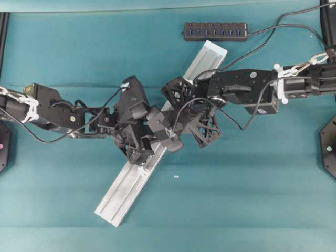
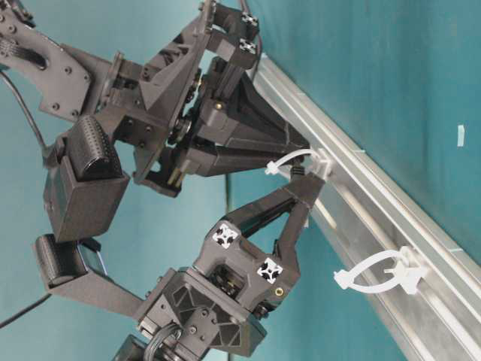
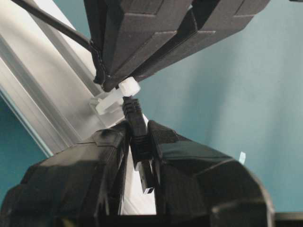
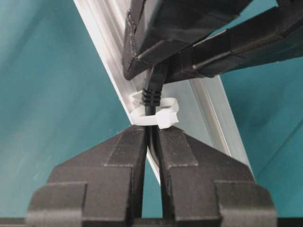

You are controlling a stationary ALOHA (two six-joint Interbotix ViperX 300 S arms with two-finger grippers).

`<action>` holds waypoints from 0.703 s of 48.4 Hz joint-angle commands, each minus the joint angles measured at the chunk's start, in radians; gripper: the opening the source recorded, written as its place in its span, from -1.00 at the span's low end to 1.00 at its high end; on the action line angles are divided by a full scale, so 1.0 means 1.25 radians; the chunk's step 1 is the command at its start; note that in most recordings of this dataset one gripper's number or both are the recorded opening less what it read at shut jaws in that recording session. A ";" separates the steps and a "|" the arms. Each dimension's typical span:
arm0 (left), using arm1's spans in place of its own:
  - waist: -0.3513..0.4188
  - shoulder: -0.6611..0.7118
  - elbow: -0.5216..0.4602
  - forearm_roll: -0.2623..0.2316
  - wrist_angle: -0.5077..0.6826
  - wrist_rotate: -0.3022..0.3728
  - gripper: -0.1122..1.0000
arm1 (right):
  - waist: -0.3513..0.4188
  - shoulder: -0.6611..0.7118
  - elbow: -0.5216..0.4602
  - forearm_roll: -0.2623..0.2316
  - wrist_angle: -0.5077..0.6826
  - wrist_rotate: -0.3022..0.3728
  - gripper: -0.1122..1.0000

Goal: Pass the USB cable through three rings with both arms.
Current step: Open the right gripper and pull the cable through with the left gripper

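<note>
The USB cable's dark plug (image 3: pixel 140 142) pokes out of a white ring (image 3: pixel 116 97) on the silver rail (image 3: pixel 52 90). My left gripper (image 3: pixel 138 130) is shut on that plug. On the ring's other side, my right gripper (image 4: pixel 152 133) is shut on the thin cord, just short of the same ring (image 4: pixel 163 116). The plug's ribbed collar (image 4: pixel 152 94) sits inside the loop. In the table-level view both grippers meet tip to tip at this ring (image 2: pixel 301 159). A second ring (image 2: pixel 379 274) stands free farther down the rail. Overhead, one ring (image 1: pixel 143 169) shows below the arms.
The rail (image 1: pixel 126 186) lies diagonally on the teal table, from the back centre to the front left. A black multi-port hub (image 1: pixel 215 31) sits at the back. Both arms crowd over the rail's middle. A small white scrap (image 1: pixel 176 177) lies right of the rail.
</note>
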 commanded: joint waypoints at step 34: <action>-0.013 -0.036 0.022 0.002 -0.007 0.006 -0.61 | 0.002 -0.048 0.013 0.012 -0.004 0.139 0.76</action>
